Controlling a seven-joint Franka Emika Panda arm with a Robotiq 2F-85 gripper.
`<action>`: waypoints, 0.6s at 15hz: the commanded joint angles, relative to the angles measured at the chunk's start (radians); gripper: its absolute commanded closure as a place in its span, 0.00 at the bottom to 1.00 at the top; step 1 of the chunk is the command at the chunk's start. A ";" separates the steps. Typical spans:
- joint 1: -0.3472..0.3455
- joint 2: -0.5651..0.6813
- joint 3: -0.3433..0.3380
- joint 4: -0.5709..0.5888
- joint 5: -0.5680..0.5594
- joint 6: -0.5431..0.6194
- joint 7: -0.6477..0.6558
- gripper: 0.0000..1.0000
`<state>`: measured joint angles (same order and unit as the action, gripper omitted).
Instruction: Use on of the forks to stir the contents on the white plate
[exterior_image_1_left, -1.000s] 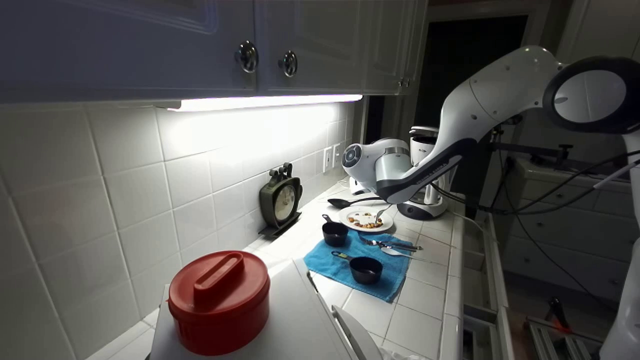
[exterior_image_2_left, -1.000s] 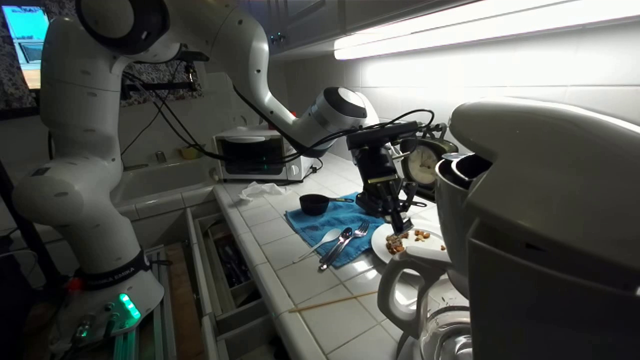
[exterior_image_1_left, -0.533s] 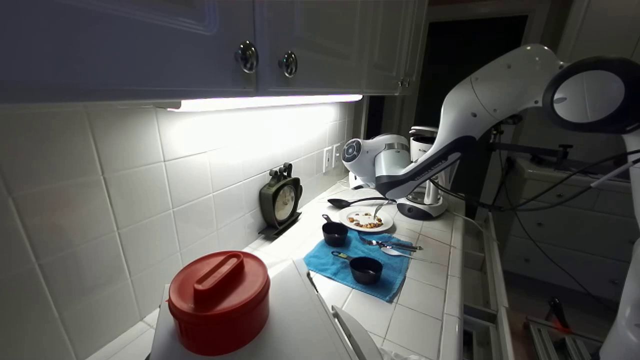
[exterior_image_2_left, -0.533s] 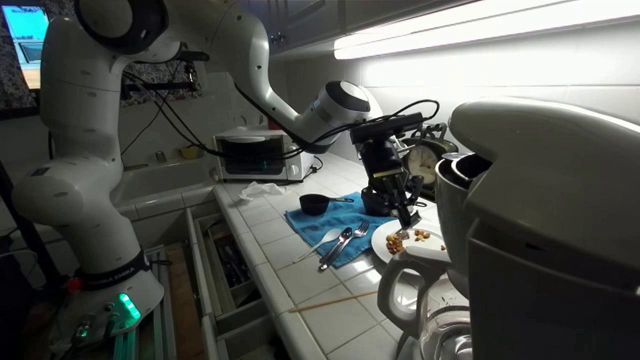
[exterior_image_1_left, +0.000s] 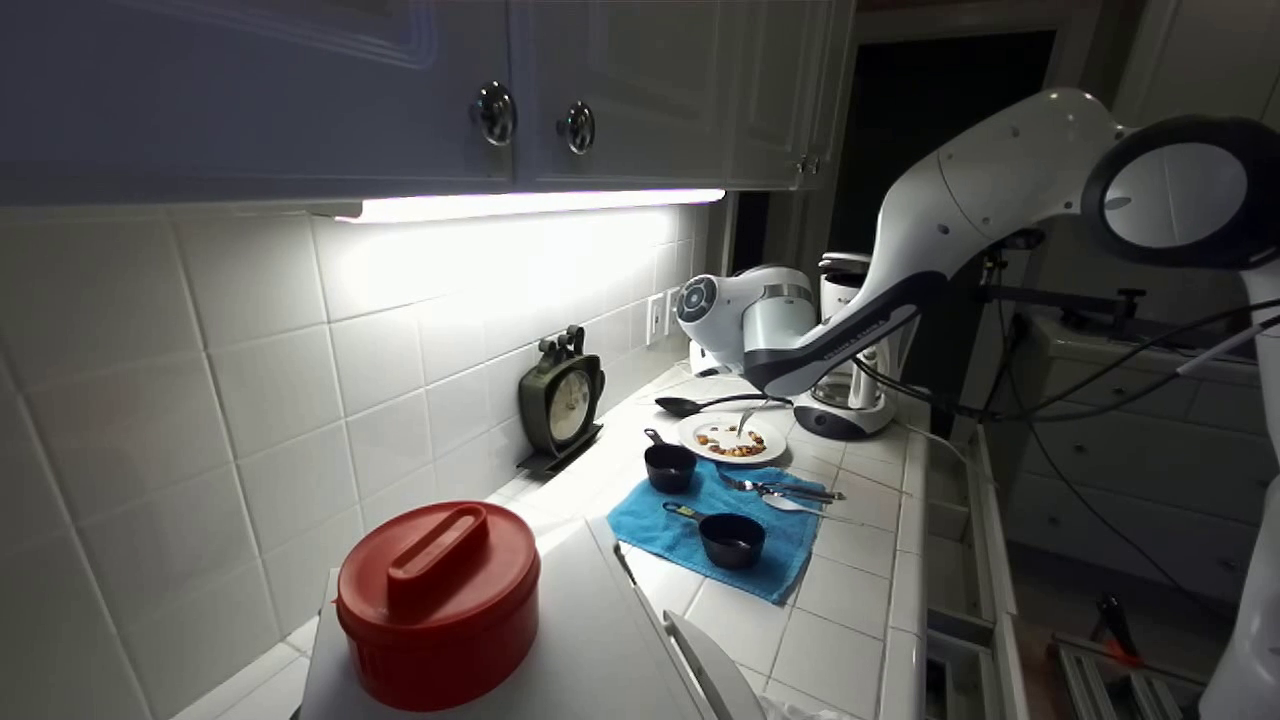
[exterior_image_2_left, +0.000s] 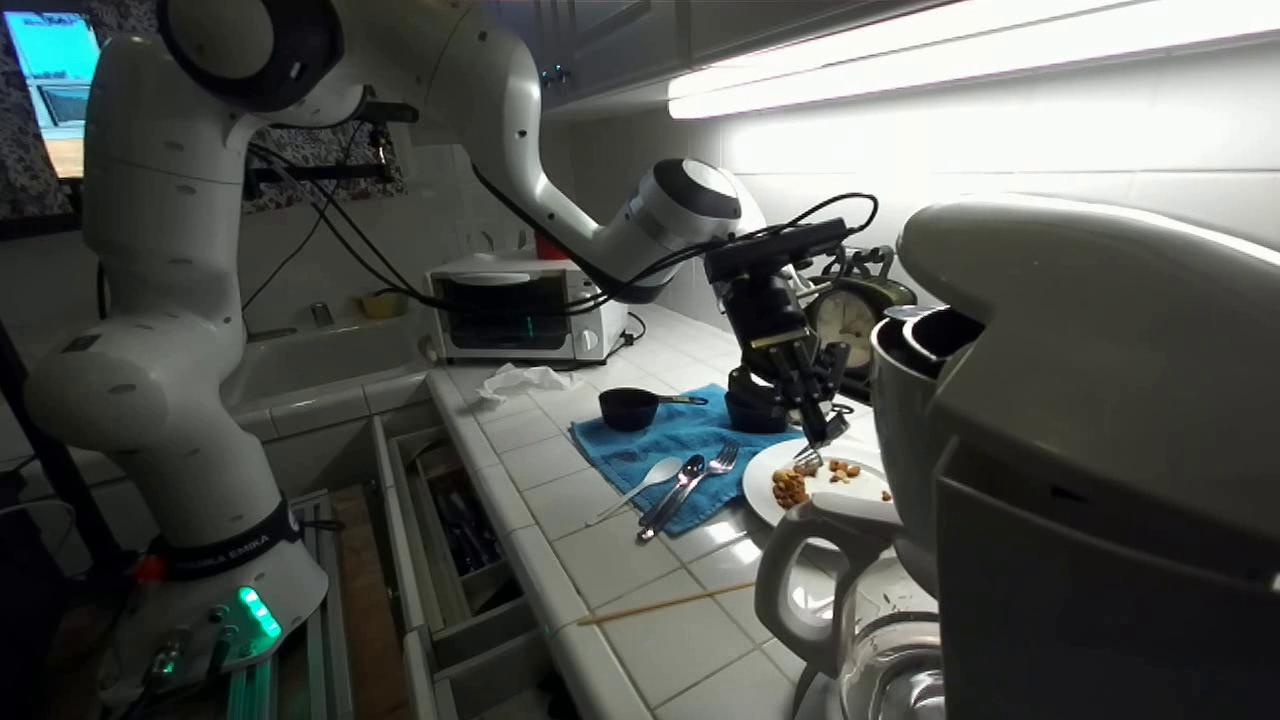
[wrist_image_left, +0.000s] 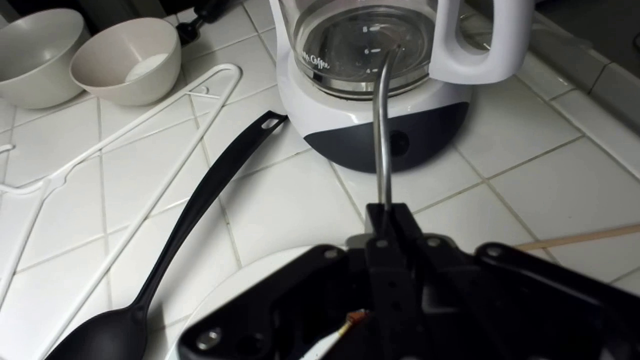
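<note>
The white plate (exterior_image_1_left: 697, 429) lies on the tiled counter; it also shows in an exterior view (exterior_image_2_left: 757, 490) and partly in the wrist view (wrist_image_left: 220, 295). The contents, brownish bits (exterior_image_1_left: 738, 450), lie on it, with the main heap (exterior_image_2_left: 790, 490) on one side. My gripper (exterior_image_2_left: 828, 432) is above the plate, tilted, shut on a metal fork (wrist_image_left: 383, 130); the fingertips (wrist_image_left: 387, 212) pinch its handle. The held fork's tines (exterior_image_2_left: 808, 460) point down over the plate beside the heap; I cannot tell whether they touch it. A second fork (exterior_image_2_left: 722, 460) lies on the blue towel.
The blue towel (exterior_image_1_left: 640, 520) holds two black measuring cups (exterior_image_1_left: 732, 540) and spoons (exterior_image_2_left: 660, 470). A coffee maker (exterior_image_2_left: 1100, 420) stands close to the plate. A black ladle (wrist_image_left: 195, 200), white hanger (wrist_image_left: 135, 225) and bowls (wrist_image_left: 127, 65) lie beyond it. A green clock (exterior_image_1_left: 562, 400) stands by the wall.
My gripper has moved up a little and across the plate. The fork's tines, earlier among the heap of bits, are now beside it, nearer the plate's middle. The grip has not changed.
</note>
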<state>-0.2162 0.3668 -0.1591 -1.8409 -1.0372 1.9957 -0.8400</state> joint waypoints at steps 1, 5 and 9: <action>0.000 0.037 0.010 0.028 -0.019 0.014 0.009 0.96; 0.000 0.057 0.016 0.029 -0.014 0.018 0.004 0.96; -0.005 0.061 0.015 0.043 -0.010 0.021 0.003 0.96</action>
<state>-0.2133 0.4112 -0.1459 -1.8293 -1.0372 2.0073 -0.8372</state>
